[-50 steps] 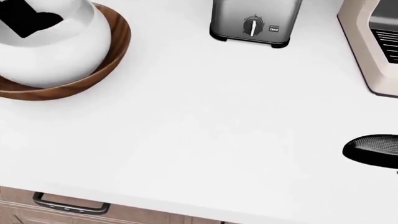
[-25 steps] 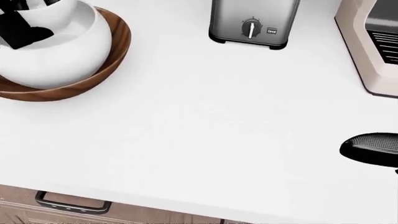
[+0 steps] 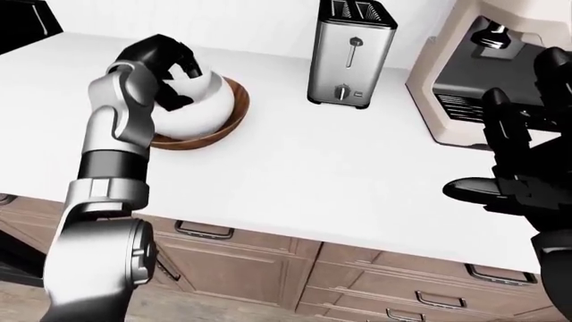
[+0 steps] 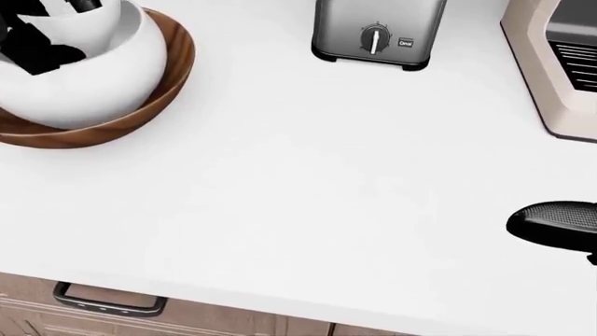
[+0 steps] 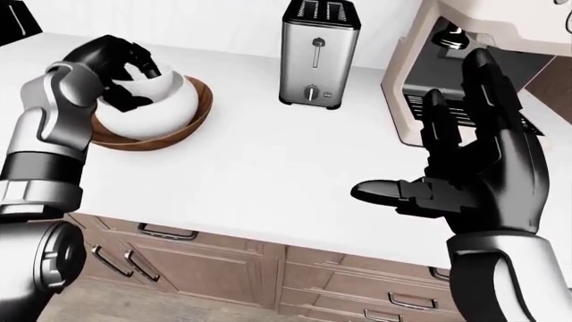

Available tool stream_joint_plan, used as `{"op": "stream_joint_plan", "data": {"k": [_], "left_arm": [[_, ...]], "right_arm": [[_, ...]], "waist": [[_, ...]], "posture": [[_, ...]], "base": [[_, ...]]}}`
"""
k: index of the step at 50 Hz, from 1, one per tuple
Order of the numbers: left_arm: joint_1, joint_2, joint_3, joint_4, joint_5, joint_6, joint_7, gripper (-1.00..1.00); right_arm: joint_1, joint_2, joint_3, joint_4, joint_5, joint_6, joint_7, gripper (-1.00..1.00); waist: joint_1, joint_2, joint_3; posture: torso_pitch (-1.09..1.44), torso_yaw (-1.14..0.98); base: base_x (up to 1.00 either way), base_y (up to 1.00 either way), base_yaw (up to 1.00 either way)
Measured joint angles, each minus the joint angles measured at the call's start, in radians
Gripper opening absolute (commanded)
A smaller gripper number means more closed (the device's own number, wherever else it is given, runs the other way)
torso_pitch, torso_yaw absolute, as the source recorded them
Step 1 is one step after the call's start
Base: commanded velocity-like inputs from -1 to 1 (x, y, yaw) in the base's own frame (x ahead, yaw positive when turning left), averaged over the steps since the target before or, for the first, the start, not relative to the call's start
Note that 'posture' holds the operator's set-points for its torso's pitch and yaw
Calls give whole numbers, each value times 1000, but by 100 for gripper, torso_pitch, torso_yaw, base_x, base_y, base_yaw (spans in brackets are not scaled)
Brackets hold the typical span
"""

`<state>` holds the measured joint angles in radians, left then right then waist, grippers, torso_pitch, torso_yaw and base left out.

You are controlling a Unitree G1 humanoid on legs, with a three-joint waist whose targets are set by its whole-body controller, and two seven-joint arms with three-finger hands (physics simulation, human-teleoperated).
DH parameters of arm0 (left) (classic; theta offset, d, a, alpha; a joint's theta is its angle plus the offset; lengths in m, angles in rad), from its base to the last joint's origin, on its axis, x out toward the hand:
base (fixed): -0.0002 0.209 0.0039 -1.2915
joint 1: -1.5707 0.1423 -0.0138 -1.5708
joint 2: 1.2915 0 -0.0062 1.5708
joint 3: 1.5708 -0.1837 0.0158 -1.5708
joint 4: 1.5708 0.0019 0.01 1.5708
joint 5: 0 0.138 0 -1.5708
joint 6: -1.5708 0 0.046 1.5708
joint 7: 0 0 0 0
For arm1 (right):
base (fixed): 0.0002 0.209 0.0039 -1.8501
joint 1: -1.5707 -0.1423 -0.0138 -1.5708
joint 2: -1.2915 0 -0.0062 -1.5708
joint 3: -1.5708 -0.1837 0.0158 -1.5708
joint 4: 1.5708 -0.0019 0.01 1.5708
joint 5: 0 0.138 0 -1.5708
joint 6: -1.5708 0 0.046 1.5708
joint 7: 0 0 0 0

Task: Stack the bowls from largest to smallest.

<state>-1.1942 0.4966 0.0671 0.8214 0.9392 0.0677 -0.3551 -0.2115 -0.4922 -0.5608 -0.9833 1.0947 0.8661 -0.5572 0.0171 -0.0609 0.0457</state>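
Shifted slightly down in head view versus earlier: toaster, bowls, camera moved a bit. One right hand (image 5: 478,174) nearest, hovering over countertop (image 4: 317,189), fingers spread, holding nothing. Two bowls visible: white bowl (image 3: 198,107) nested in wooden bowl (image 3: 222,129). One left hand (image 3: 165,64) at white bowl rim; finger grip unclear. One toaster (image 3: 351,62), one coffee machine (image 3: 465,100) farther up.

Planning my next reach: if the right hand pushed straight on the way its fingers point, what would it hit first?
Probably the coffee machine: the open right hand points its fingers up the right-eye view toward it. Depth is unclear, so it may fall short.
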Motion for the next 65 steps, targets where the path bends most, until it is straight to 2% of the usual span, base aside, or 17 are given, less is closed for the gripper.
{"op": "stream_joint_plan", "data": {"k": [9,20,21,30,40,55,59,61,65], "left_arm": [[-2,4,4,-14,0,0,-1,-11],[7,2,4,-54,0,12,-48,-8],[5,2,4,-52,0,12,-50,6],[-2,9,9,-105,-2,24,-110,15],[-33,27,19,-142,0,39,-155,14],[-38,14,28,-279,-8,69,-227,13],[-5,-14,36,-373,-30,96,-255,12],[11,-35,42,-432,-51,118,-262,17],[63,-57,73,-556,-118,188,-209,29]], "right_arm": [[-1,-2,-2,-1,5,-1,-5,100],[-2,-15,-14,-8,31,-1,-22,100],[-2,-15,-13,-6,31,-2,-22,100],[-35,-63,-20,6,100,-4,-75,100],[-53,-124,-24,8,184,-25,-141,100],[-43,-157,-39,9,230,-50,-168,100],[-25,-156,-58,12,227,-52,-153,100],[-13,-163,-84,14,236,-52,-144,100],[21,-178,-153,23,265,-63,-127,100]], "waist": [[-2,2,-2],[0,1,0],[-1,1,0],[1,-1,2],[1,-5,6],[4,-7,11],[5,-8,13],[6,-9,16],[1,-7,16]], "posture": [[0,0],[0,0],[0,0],[0,0],[0,0],[0,0],[0,0],[0,0],[0,0]], "base": [[0,0,0],[0,0,0],[0,0,0],[0,0,0],[0,0,0],[0,0,0],[0,0,0],[0,0,0],[0,0,0]]}}
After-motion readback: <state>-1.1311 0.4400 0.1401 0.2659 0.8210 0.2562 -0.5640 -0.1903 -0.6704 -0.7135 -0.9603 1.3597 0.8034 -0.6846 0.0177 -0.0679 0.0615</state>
